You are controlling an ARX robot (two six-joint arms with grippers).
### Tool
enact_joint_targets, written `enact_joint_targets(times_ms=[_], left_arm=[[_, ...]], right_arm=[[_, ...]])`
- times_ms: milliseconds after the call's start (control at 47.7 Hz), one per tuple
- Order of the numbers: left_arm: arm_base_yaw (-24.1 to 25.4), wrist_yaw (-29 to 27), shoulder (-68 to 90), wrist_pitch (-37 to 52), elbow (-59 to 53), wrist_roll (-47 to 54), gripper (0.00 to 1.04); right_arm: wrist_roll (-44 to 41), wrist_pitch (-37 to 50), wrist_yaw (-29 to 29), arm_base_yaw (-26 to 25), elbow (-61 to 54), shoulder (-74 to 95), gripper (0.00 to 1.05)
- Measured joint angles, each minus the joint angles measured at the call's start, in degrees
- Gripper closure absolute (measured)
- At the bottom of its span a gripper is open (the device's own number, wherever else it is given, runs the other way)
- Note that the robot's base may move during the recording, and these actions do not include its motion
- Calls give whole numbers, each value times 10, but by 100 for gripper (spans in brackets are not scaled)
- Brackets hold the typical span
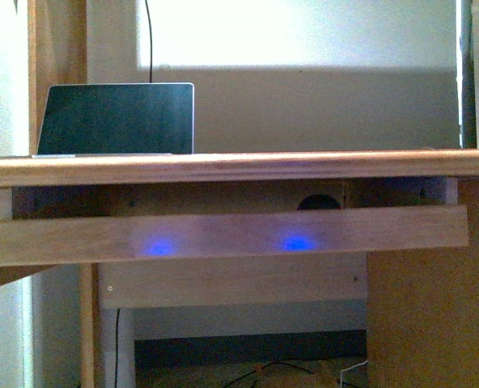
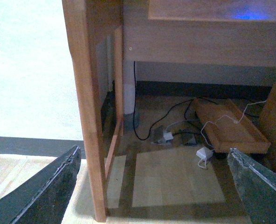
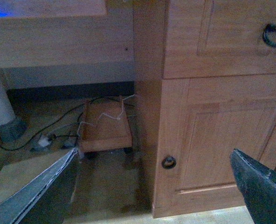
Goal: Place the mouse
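Note:
The mouse is out of view in all three views. My left gripper (image 2: 152, 186) is open and empty, held low below the desk, facing the wooden floor beside a desk leg (image 2: 89, 116). My right gripper (image 3: 154, 186) is open and empty, facing the desk's cabinet door (image 3: 217, 140) with its round knob (image 3: 169, 162). Neither arm shows in the front view, which looks at the wooden desk's front edge (image 1: 239, 168) from just below the top.
An open laptop (image 1: 116, 120) stands at the desk's back left. A pull-out tray front (image 1: 223, 234) hangs under the top. Under the desk lie cables, white adapters (image 2: 203, 154) and a low wheeled wooden stand (image 2: 231, 126). A drawer with a ring handle (image 3: 272, 35) sits above the cabinet door.

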Motion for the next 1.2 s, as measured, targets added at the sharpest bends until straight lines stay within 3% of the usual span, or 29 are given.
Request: enact_joint_targets(times_ms=[650,797,923,1007,1195], left_arm=[[0,0,0,0,0,0,8],[-2,28,85,-40,21,-113,8],[18,94,224,38,28,-130,8],[58,143,364,140,47,-97,8],[90,170,661,323,150,63,8]], right_arm=[[0,0,0,0,0,0,7],[0,0,0,0,0,0,7],[0,0,0,0,0,0,7],[0,0,0,0,0,0,7],[0,0,0,0,0,0,7]])
